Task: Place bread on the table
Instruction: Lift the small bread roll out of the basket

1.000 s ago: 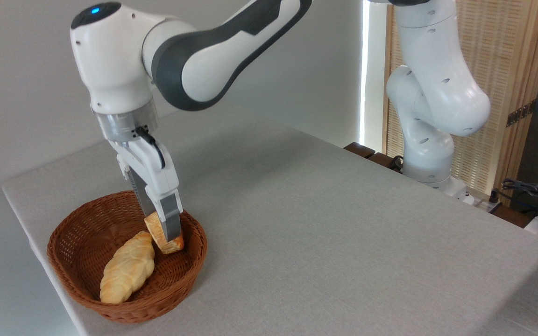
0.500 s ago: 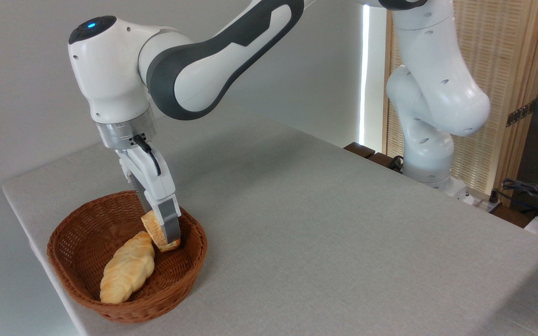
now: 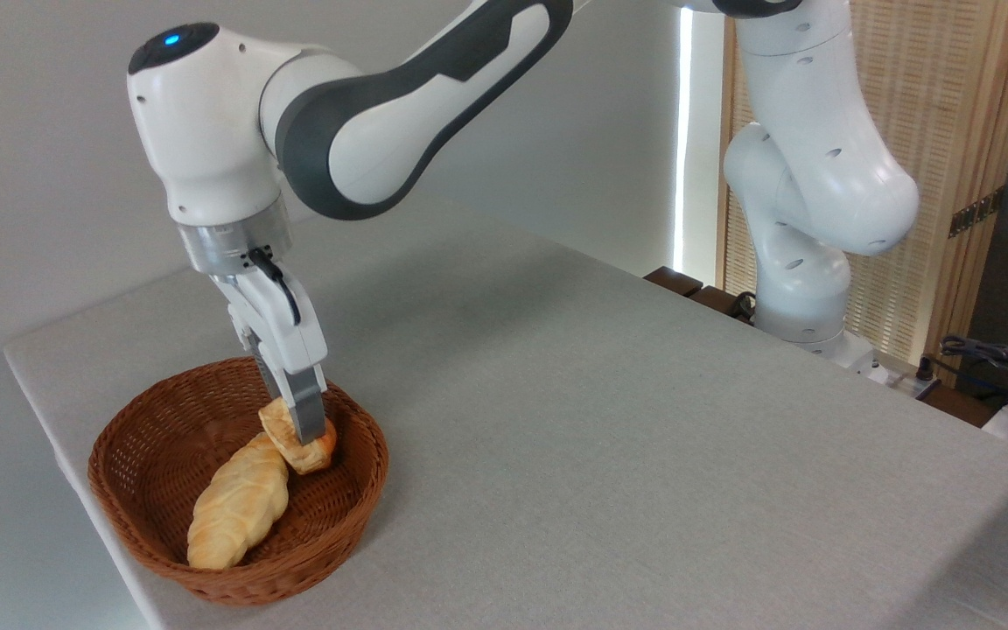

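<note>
**Golden pastry clamped over the wicker basket**

Golden-orange bread sits pinched between your gripper fingers, tilted, with one grey finger crossing its front face. You hold it over the inside of the brown wicker basket, close to the far-right part of the rim. Just below and to the left of your gripper lies the longer pale-yellow braided loaf, its upper end touching or nearly touching the pastry; you cannot tell which. To the right of your gripper spreads the grey-beige cloth-covered table.
</note>
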